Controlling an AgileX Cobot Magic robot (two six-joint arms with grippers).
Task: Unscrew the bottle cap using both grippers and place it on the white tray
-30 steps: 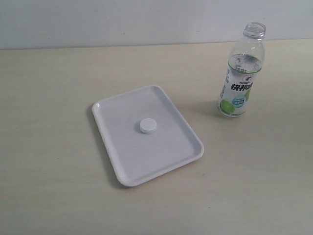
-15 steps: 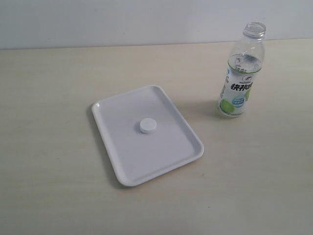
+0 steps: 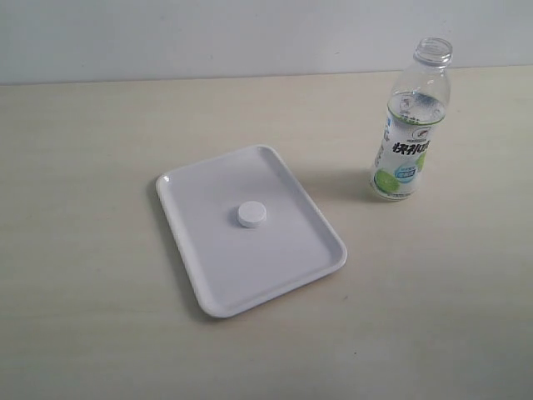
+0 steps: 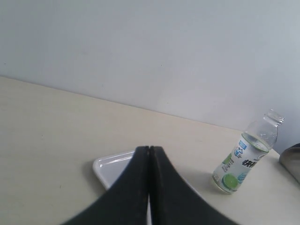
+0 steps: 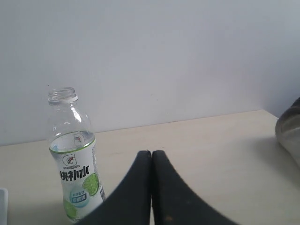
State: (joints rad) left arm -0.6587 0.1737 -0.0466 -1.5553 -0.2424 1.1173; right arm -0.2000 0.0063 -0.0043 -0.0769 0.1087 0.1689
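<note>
The white bottle cap point(image 3: 251, 214) lies flat near the middle of the white tray point(image 3: 283, 267). To the tray's right the clear bottle point(image 3: 407, 142) stands upright with its threaded neck bare. Neither arm shows in the exterior view. The left gripper point(image 4: 149, 149) is shut with nothing between its black fingers; past it I see a corner of the tray point(image 4: 105, 166) and the bottle point(image 4: 246, 157), while the cap is hidden. The right gripper point(image 5: 151, 153) is also shut and empty, well short of the bottle point(image 5: 75, 161).
The pale wooden table point(image 3: 83, 167) runs back to a plain light wall. A grey rounded object point(image 4: 291, 161) shows at the edge of the left wrist view, and the same kind of grey shape point(image 5: 289, 131) at the edge of the right wrist view.
</note>
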